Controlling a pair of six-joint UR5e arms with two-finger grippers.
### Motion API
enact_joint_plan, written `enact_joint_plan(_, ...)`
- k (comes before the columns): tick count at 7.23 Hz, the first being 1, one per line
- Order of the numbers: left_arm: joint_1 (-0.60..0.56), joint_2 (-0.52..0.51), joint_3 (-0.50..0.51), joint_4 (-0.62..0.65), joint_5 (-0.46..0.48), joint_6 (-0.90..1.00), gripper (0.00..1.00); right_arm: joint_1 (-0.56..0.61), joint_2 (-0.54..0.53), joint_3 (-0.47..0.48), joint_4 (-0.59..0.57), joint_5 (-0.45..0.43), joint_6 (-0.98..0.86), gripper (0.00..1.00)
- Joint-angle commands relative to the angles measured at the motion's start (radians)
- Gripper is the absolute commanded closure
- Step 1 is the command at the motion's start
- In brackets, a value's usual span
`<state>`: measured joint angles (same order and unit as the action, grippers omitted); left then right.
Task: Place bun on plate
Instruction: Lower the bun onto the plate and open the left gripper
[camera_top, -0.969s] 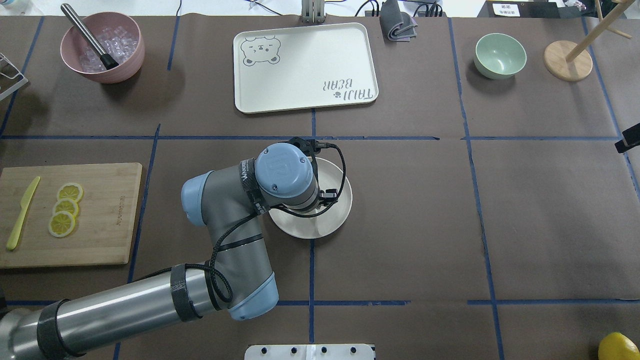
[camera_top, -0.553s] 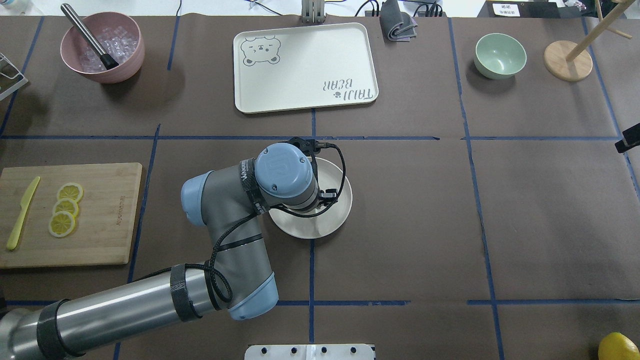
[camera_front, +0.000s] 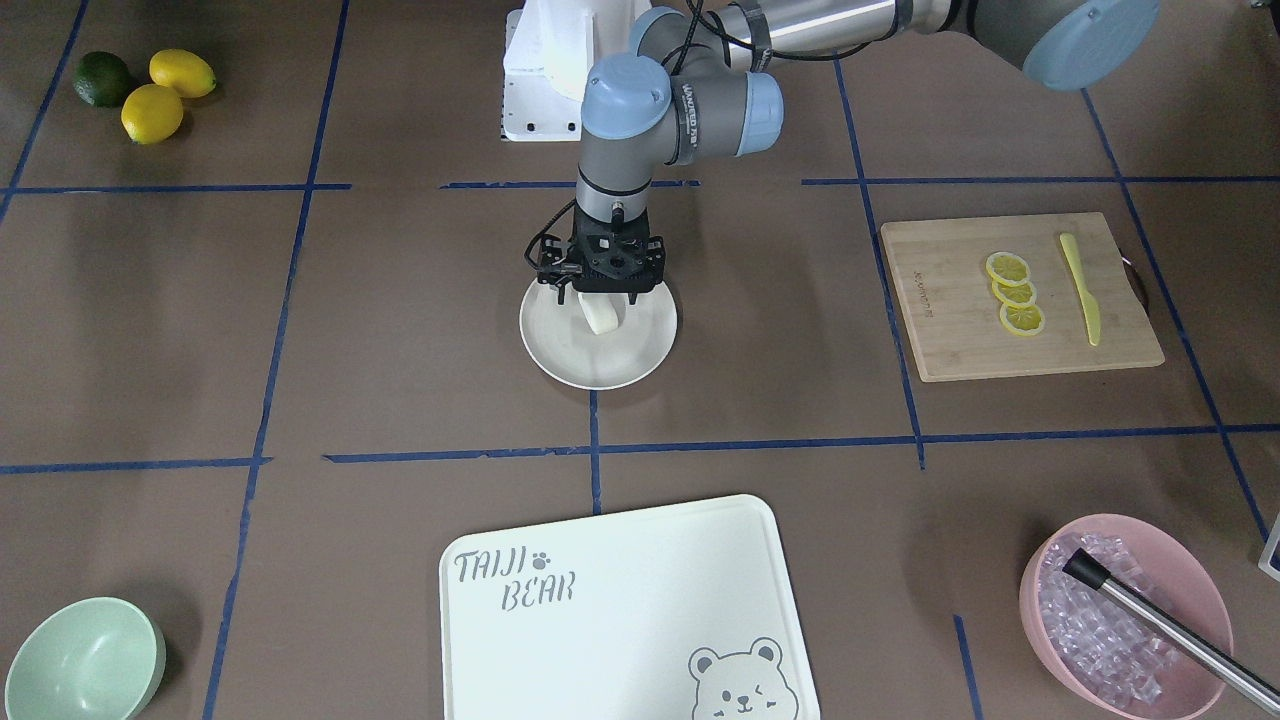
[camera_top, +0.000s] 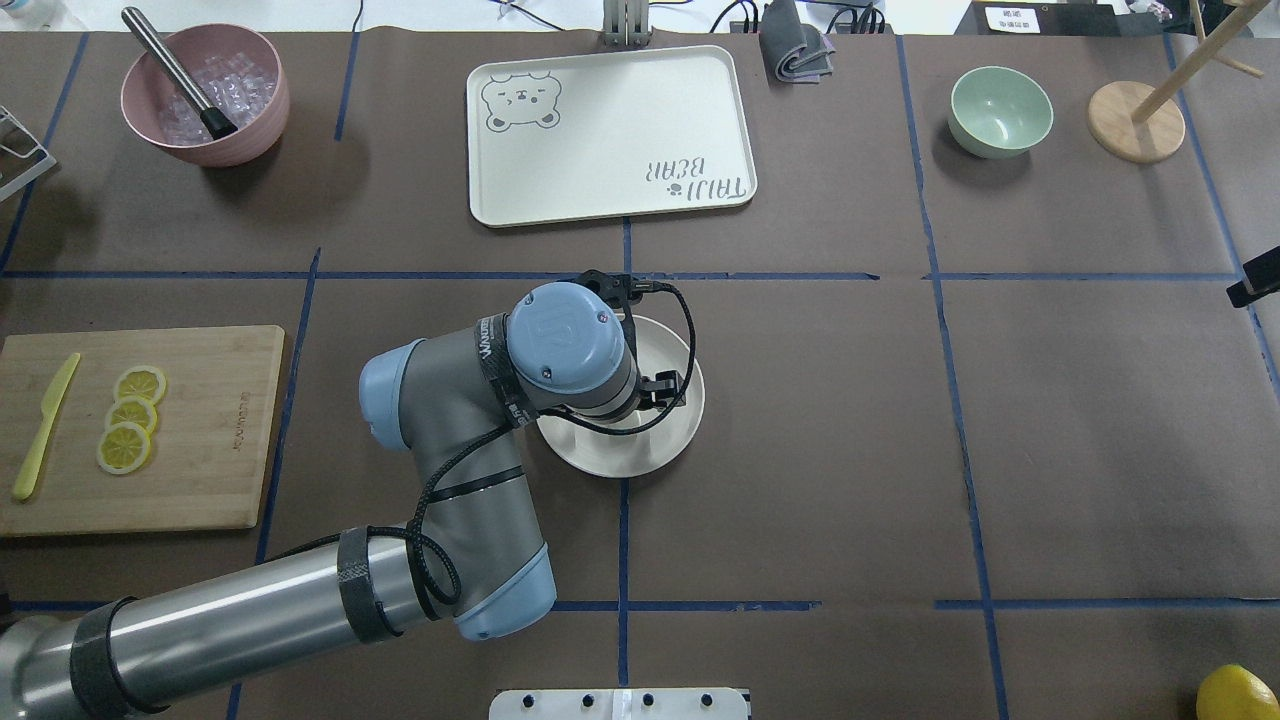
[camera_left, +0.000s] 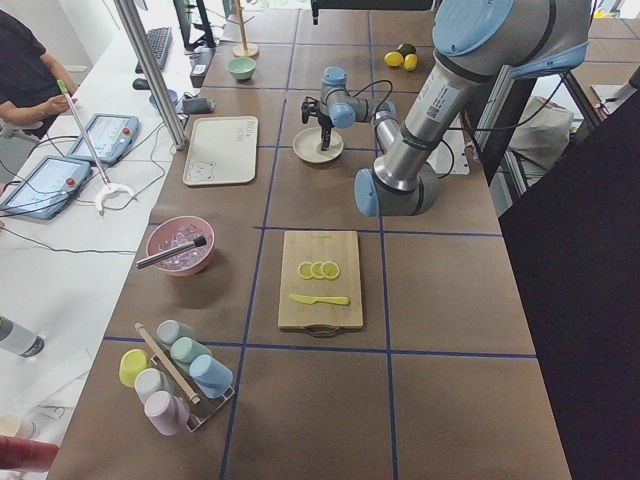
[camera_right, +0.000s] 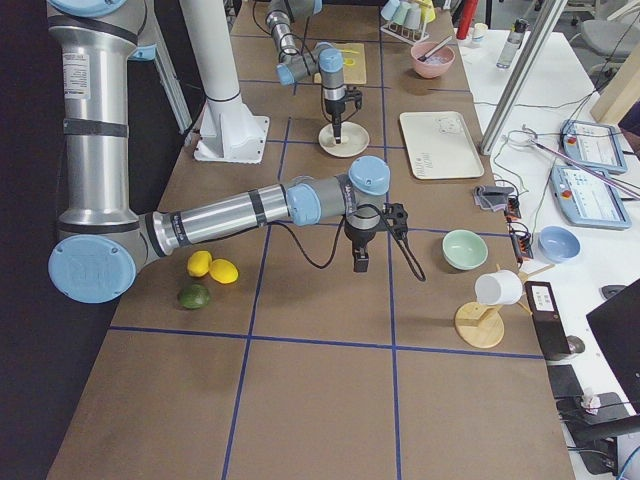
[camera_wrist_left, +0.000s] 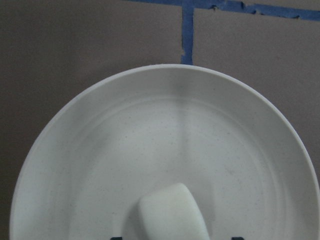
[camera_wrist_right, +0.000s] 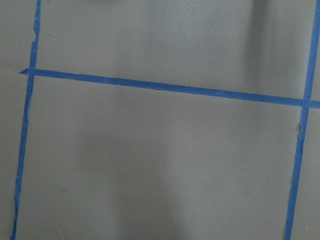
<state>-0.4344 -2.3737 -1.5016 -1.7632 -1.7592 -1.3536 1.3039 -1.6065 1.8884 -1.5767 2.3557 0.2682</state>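
White bun (camera_front: 603, 316) lying on plate (camera_front: 600, 368), robot-side half. Left gripper (camera_front: 603, 298) directly above; jaws spread, tips clear of bun. Step: release, apparently complete. Next: straight vertical lift, avoiding bun contact. Right gripper (camera_right: 358, 262): jaw state cannot be told.

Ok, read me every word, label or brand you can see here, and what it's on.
"TAIJI BEAR": on the rectangular white tray with a bear drawing.
Lettering on the grey left arm's black wrist band: too blurred to read.
Mark on the bamboo cutting board: too small to read.
Print on the white card at the table's far edge: too small.
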Motion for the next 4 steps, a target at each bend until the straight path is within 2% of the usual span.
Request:
enact_joint_plan(1, -0.071, 0.071, -0.125, 0.055, -0.008, 0.02, 0.05, 0.0, 0.0, 0.0, 0.001, 0.002, -0.001, 0.0)
enact_joint_plan(3, -0.13, 0.262, -0.37, 0.179, -0.009, 0.221, 0.05, 0.0, -0.001, 0.002, 0.001, 0.002, -0.003, 0.0)
enact_joint_plan(4, -0.188, 0.365, -0.469, 0.204, -0.041, 0.346, 0.05, 0.005, -0.004, -0.002, 0.001, 0.0, -0.016, 0.0)
